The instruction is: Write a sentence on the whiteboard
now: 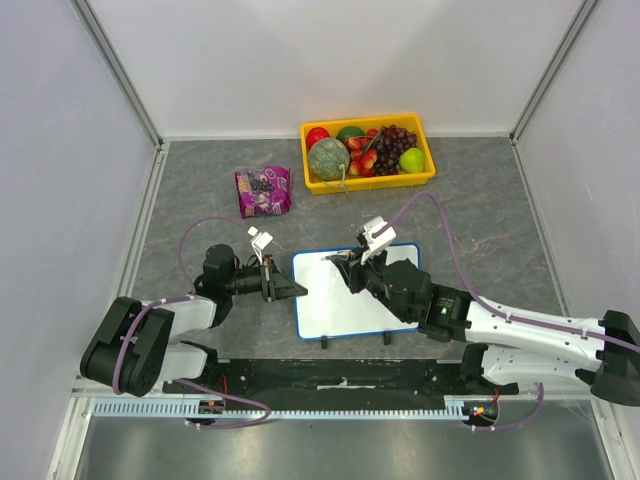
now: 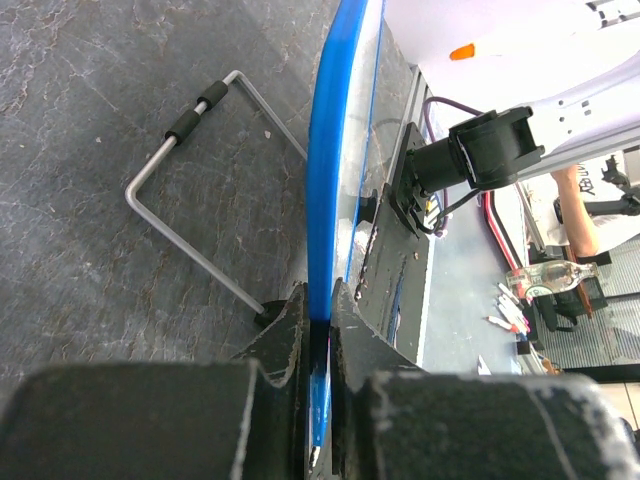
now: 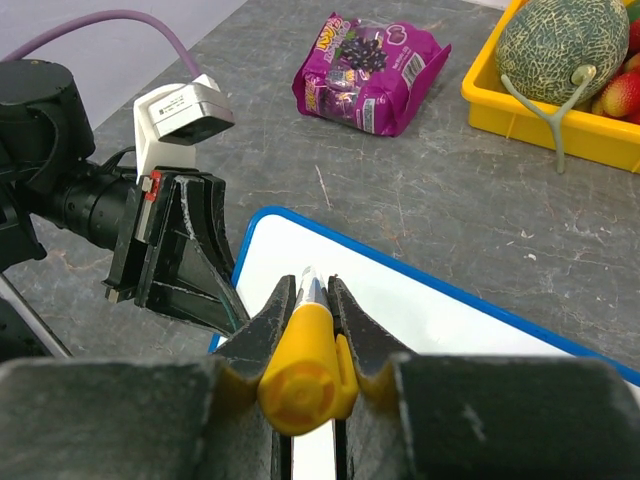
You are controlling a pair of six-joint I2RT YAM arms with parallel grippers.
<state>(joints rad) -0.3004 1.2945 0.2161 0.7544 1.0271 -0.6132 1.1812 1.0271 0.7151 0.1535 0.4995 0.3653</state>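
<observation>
Currently looking like the very start of the writing step. The board (image 1: 345, 312) is showing plain white in the top and right wrist views, with no sentence on it yet. It is standing propped up on its wire stand by the near edge of the table (image 1: 480, 220), roughly mid-width, between the two arms.

Left jaws are clamping shut on the board's blue rim (image 2: 332, 150) at its left edge. The rim is sitting pinched between both fingers, so this arm is probably acting as the anchor.

Right jaws are gripping tight on a yellow marker (image 3: 298, 385). They are holding it along the barrel, with the butt end facing the wrist camera and the tip pointing at the board's far-left corner area. I can't tell whether the tip is touching the surface, or whether the cap is off.

What the next move is probably calling for:
- Lowering the tip to light contact near that far-left corner.
- Dragging rightward in even strokes, starting far enough left to leave room for the whole line.
- Holding the left clamp firm so the board isn't sliding under the pen.

One watch point: the left jaws are sitting just beside the start position, so the right wrist is working with little clearance there.
</observation>
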